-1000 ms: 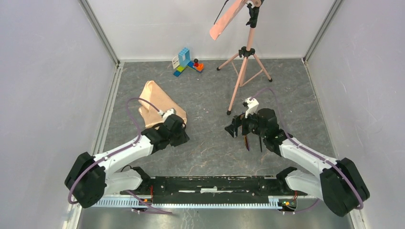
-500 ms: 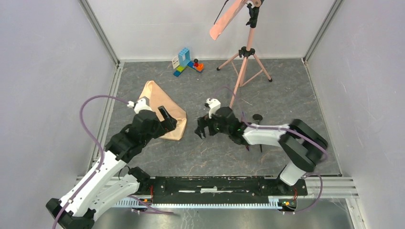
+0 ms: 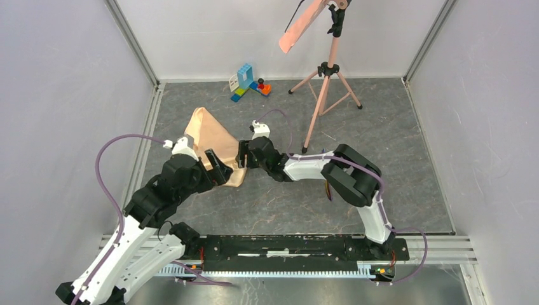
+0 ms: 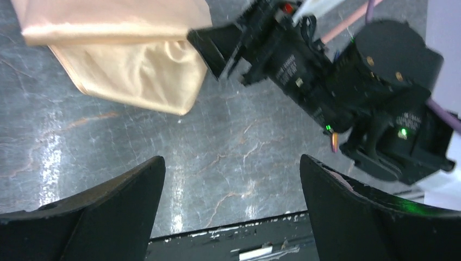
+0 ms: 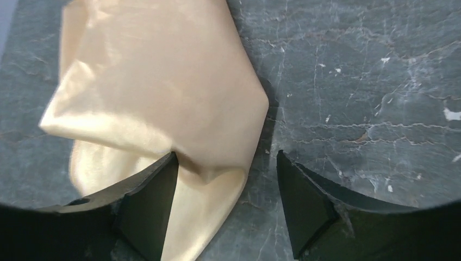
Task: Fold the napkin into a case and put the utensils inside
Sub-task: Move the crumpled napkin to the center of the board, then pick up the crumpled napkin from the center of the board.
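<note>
The peach-tan napkin (image 3: 211, 141) lies on the grey table, folded over itself in loose layers, not in a narrow case shape. My right gripper (image 3: 244, 156) reaches across to its right edge. In the right wrist view its jaws (image 5: 226, 154) stand open astride that edge of the napkin (image 5: 157, 87), one finger on cloth, the other over bare table. My left gripper (image 3: 217, 167) hovers wide open over the near corner, holding nothing (image 4: 231, 159). Of the utensils only a purple-gold sliver (image 3: 328, 190) shows beside the right arm's elbow (image 4: 334, 142).
A pink tripod (image 3: 324, 95) carrying a salmon strip (image 3: 302, 25) stands at the back right. Toy blocks (image 3: 249, 81) sit by the back wall. White walls close three sides, and the black rail (image 3: 286, 244) runs along the front edge.
The left gripper opened, let the napkin go and lifted back. The right arm swung left, away from the utensils, to the napkin's right edge, and its jaws narrowed a little.
</note>
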`<state>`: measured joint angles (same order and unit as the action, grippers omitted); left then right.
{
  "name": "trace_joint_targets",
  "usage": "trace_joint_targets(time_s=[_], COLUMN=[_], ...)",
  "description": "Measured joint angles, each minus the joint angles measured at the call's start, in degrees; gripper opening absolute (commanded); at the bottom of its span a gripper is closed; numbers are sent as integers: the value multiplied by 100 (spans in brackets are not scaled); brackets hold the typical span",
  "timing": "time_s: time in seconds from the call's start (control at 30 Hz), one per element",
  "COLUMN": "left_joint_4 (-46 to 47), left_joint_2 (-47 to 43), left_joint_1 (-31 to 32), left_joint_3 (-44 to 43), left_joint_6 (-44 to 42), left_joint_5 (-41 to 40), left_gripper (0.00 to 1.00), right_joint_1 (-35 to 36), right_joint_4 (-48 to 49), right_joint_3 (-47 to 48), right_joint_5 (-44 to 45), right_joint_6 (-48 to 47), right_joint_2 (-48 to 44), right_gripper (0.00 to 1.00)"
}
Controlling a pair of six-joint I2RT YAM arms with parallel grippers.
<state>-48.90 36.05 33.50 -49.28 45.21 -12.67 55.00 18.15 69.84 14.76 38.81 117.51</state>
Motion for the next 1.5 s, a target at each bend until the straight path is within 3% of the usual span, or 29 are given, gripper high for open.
trace_joint_targets(time_s=[0.1,0.23,0.33,0.47,0.53,0.73,0.87,1.07,1.17,1.27,1.47,1.5], left_joint_4=[9,42,177,520,804,1954,2538,3215,3324,3117,2588,2500], left_joint_2=[-72,223,498,933,1182,1287,1241,1134,1325,1486,1346,1259], left_joint_1=[0,0,0,0,0,15,278,533,533,533,533,533], left_joint_3=[232,262,306,518,772,2240,2944,3254,3237,3042,1993,1801], left_joint_6=[2,2,2,7,81,627,1246,1827,1862,1759,1108,988], left_joint_5=[278,435,487,533,533,870,1158,1128,1032,857,391,356], left_gripper=[100,100,98,83,81,99,99,79,56,43,5,2], right_joint_1=[-13,-13,-44,-179,-350,-785,-739,-717,-710,-710,-710,-710], right_joint_4=[-138,-216,-205,-109,-48,442,686,1001,1040,1049,951,920], right_joint_3=[256,398,330,-667,-1248,-2490,-2824,-3008,-3119,-3163,-3171,-3171], right_joint_5=[-7,-74,-166,-634,-1014,-1827,-2002,-2031,-2009,-1985,-1974,-1996], right_joint_6=[42,11,20,151,289,901,1270,1650,1751,1779,1631,1526], right_joint_2=[352,472,446,-227,-688,-1665,-1974,-2218,-2378,-2474,-2636,-2677], right_gripper=[46,0,0,0,0,0,0,0,0,0,2,3])
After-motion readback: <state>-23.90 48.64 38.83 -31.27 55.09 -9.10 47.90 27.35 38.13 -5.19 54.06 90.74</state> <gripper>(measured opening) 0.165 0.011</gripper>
